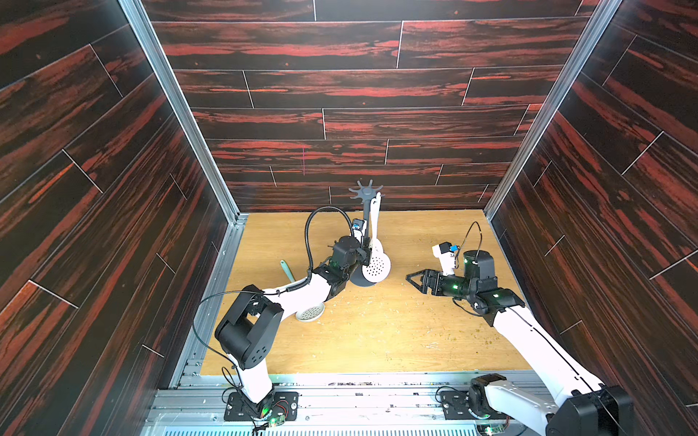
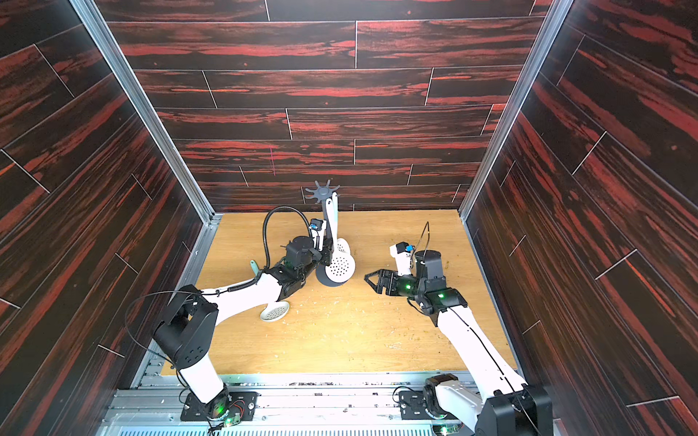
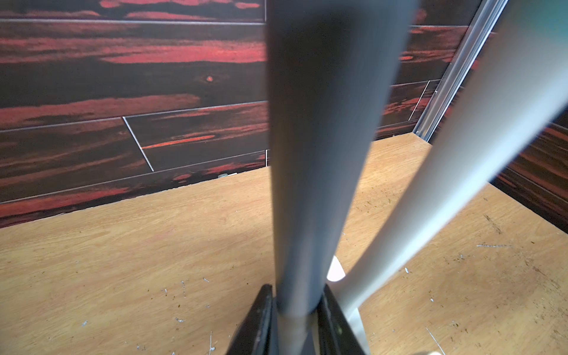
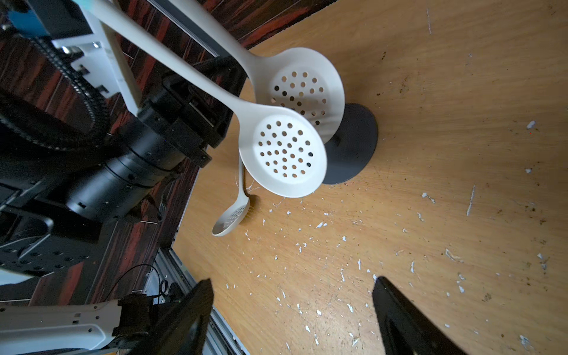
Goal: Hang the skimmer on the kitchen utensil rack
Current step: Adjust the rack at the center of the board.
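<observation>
Skimmer (image 4: 282,153) hangs on the kitchen utensil rack (image 1: 365,191); my left fingers (image 3: 261,322) clamp its pole (image 3: 322,153), right fingers (image 4: 190,322) wide apart, empty. The left wrist view shows that clamp most clearly.

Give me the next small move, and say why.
Probably open the left claw and back off the rack pole: two skimmers already hang there, a third skimmer lies on the table under that arm, and the right claw is open.

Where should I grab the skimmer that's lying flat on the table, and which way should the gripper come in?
I'd grip the skimmer by its thin handle near the green tip, coming straight down with jaws across it. It lies flat, the bowl is wide, and the left arm covers the mid-handle.
</observation>
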Robot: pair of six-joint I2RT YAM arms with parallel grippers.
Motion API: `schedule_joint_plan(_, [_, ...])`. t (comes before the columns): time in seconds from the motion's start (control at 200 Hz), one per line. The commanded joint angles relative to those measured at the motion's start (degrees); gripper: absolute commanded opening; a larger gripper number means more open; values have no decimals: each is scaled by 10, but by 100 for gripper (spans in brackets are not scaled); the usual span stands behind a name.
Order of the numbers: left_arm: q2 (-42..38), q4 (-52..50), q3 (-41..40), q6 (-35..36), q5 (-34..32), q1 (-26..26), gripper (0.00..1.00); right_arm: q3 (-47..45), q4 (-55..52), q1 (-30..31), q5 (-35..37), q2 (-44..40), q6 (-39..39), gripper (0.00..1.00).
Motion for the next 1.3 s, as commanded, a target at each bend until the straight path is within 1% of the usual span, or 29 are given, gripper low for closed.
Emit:
schedule_joint_plan(0.0, [-18, 22, 2, -3, -23, 3, 28, -8, -11, -4, 4, -11, -1, 84])
schedule_joint_plan(0.13, [-14, 26, 4, 3, -23, 3, 27, -12, -8, -4, -1, -12, -2, 84])
schedule_joint_plan(0.18, [-13, 26, 6, 5, -22, 3, 22, -12, -7, -3, 0, -11, -3, 84])
schedule_joint_plan(0.245, [-13, 28, 8, 4, -25, 3, 12, -12, -6, -4, -1, -10, -3, 84])
schedule_joint_plan(0.286, [-13, 29, 8, 2, -28, 2, 11, -13, -5, -4, -1, -10, -3, 84])
schedule_joint_plan(0.396, [-13, 37, 7, -9, -40, 0, 11, -16, -3, -4, -1, -11, -2, 84])
schedule_joint_plan(0.506, [-13, 67, -10, -22, -75, -7, 12, -18, -3, -4, -2, -14, -1, 84])
schedule_joint_plan(0.696, [14, 47, 10, -37, -125, -20, 14, -22, -7, -4, 1, -21, 2, 84])
schedule_joint_plan(0.797, [20, 41, 17, -39, -145, -26, 21, -23, -11, -4, 6, -27, 3, 84])
schedule_joint_plan(0.947, [27, 28, 31, -41, -161, -33, 24, -23, -15, -3, 8, -32, 1, 84])
schedule_joint_plan(0.982, [27, 23, 35, -40, -163, -33, 28, -24, -15, -4, 8, -32, 0, 84])
schedule_joint_plan(1.022, [26, 16, 37, -38, -165, -33, 50, -25, -15, -4, 5, -34, -1, 84])
schedule_joint_plan(1.047, [24, 12, 38, -36, -168, -34, 61, -26, -14, -4, 2, -35, -3, 85])
schedule_joint_plan(1.137, [11, 3, 34, -19, -191, -33, 84, -28, -12, -4, -6, -41, -7, 86])
schedule_joint_plan(1.162, [6, 4, 31, -14, -198, -33, 88, -28, -12, -4, -5, -41, -8, 86])
schedule_joint_plan(1.253, [-7, 5, 18, 9, -217, -33, 99, -31, -12, -4, -7, -43, -10, 86])
schedule_joint_plan(1.293, [-29, 3, 13, 16, -225, -33, 100, -31, -12, -4, -7, -41, -11, 86])
